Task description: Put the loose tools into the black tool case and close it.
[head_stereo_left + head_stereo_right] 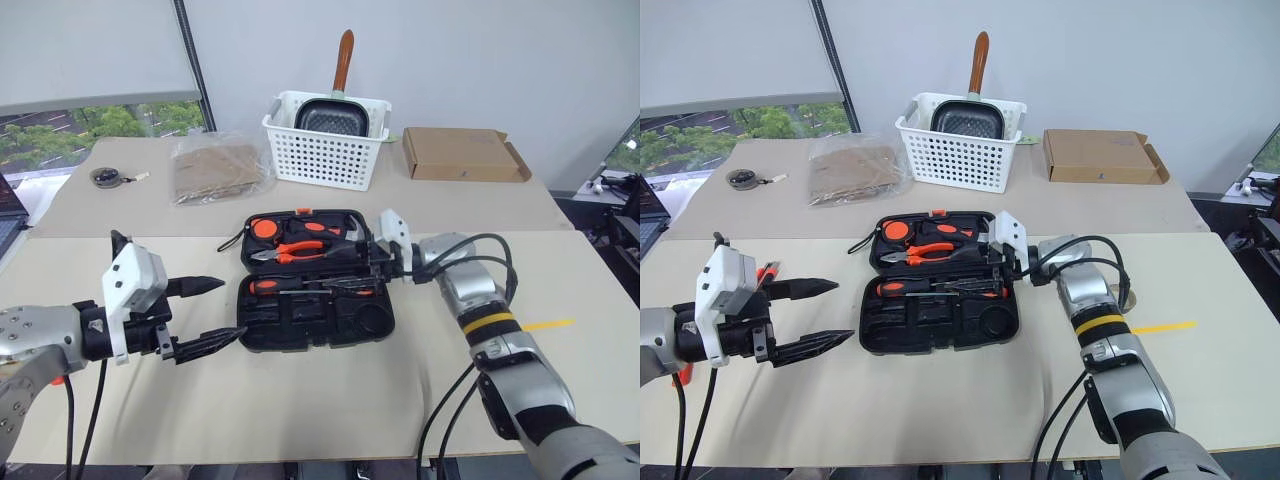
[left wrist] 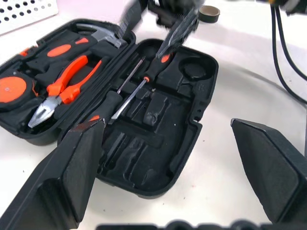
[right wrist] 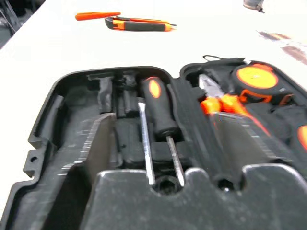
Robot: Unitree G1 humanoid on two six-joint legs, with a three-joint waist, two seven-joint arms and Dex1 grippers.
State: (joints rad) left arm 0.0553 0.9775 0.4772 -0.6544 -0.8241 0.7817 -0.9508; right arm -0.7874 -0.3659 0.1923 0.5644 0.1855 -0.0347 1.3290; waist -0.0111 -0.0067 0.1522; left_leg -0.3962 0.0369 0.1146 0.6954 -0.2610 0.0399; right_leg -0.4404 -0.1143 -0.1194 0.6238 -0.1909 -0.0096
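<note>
The left gripper point(image 1: 200, 315) is hovering above the table point(image 1: 300, 420) with its jaws standing wide and nothing between them, pointing toward the near left corner of the tool case point(image 1: 316, 280), just short of it. Behind this gripper, in the right wrist view, a utility knife point(image 3: 138, 24) and a thin red screwdriver point(image 3: 97, 16) are lying side by side on the table, well apart from the case. The case is lying open and flat in the middle of the table. Its far half is holding pliers point(image 1: 296, 252) and a hammer point(image 2: 98, 34). Two screwdrivers point(image 2: 139, 84) are lying lengthwise in the near half. The right gripper point(image 1: 372, 262) is reaching in over the case's right end, its jaws partly open with the screwdriver shafts lying between and below them, not gripped. A tape ring point(image 2: 209, 13) is sitting on the table just past this gripper.
</note>
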